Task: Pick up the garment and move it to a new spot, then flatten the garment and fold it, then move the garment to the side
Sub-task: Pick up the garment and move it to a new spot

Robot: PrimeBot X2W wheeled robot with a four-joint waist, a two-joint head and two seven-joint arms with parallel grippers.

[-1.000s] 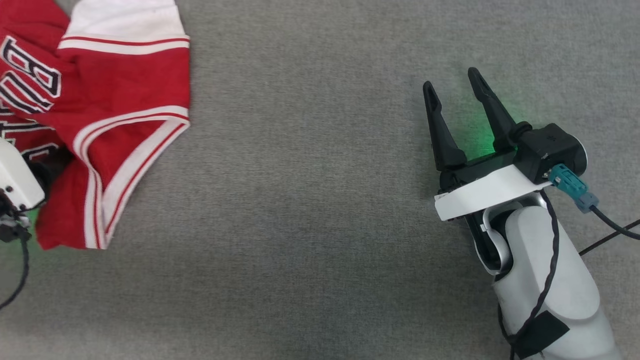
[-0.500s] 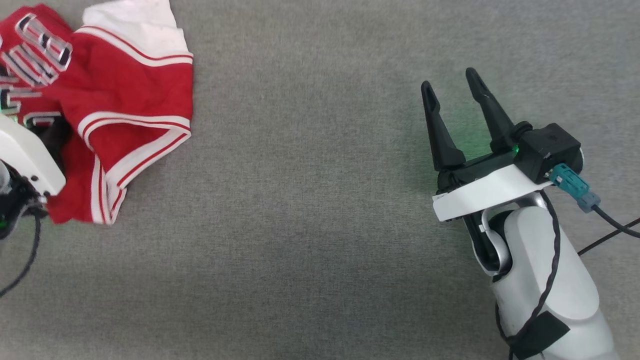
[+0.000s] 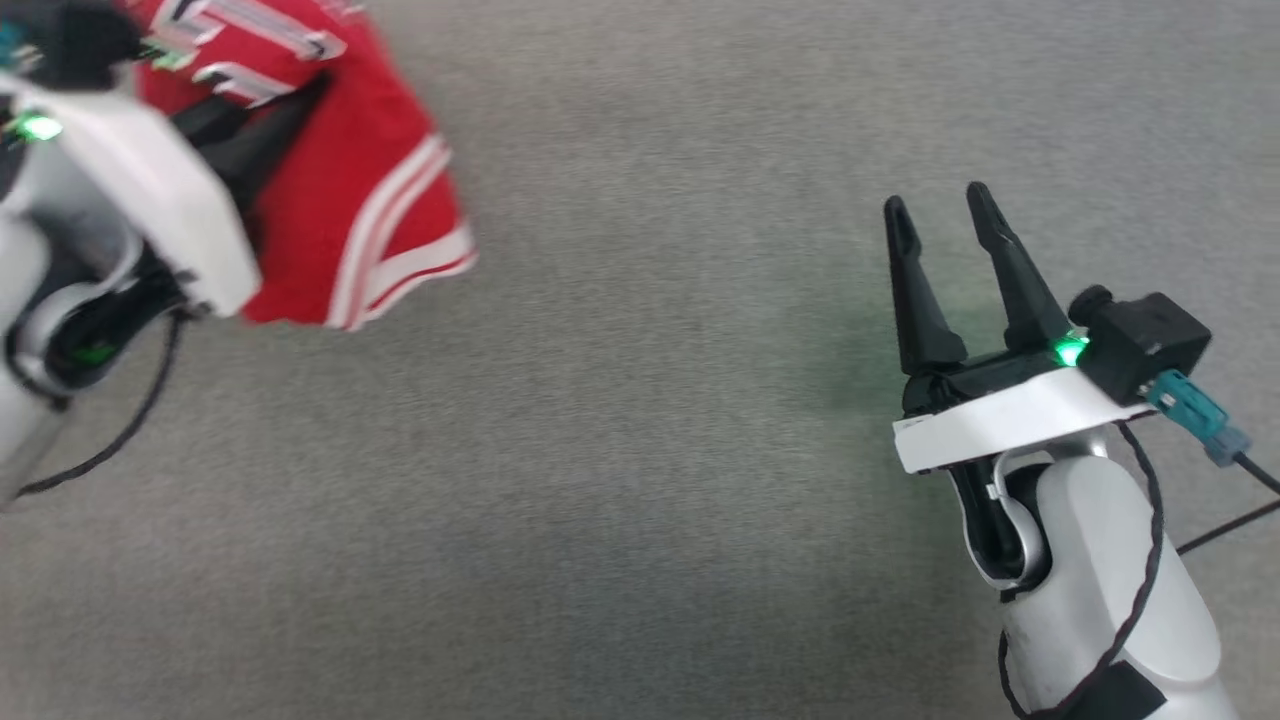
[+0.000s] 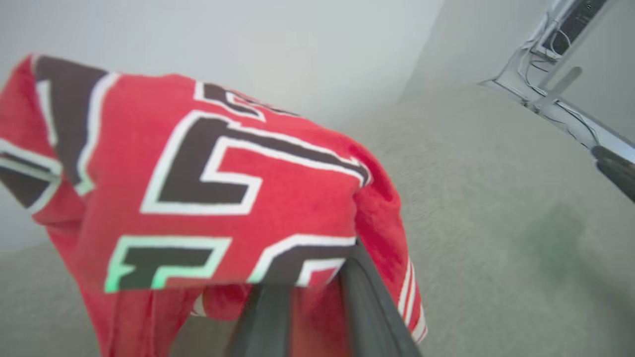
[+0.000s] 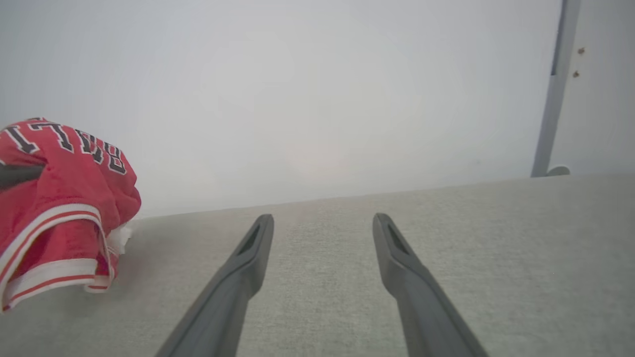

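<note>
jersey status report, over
Left gripper shut on jersey, bunched and hanging. Right gripper open, apart from it. No obstacle seen on the grey mat.

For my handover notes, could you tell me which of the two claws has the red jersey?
The left claw: it is shut on the jersey, while the right claw stands open and empty.

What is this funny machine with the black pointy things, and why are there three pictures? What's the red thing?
It is a robot with two arms. Each ends in a gripper: two long dark fingers that pinch like tongs. One picture comes from a camera on its head, looking down at a grey surface. The other two come from cameras on its wrists, looking along the fingers. The left gripper is pinching a bunched red Bulls jersey. The right gripper is open and holds nothing.
</note>
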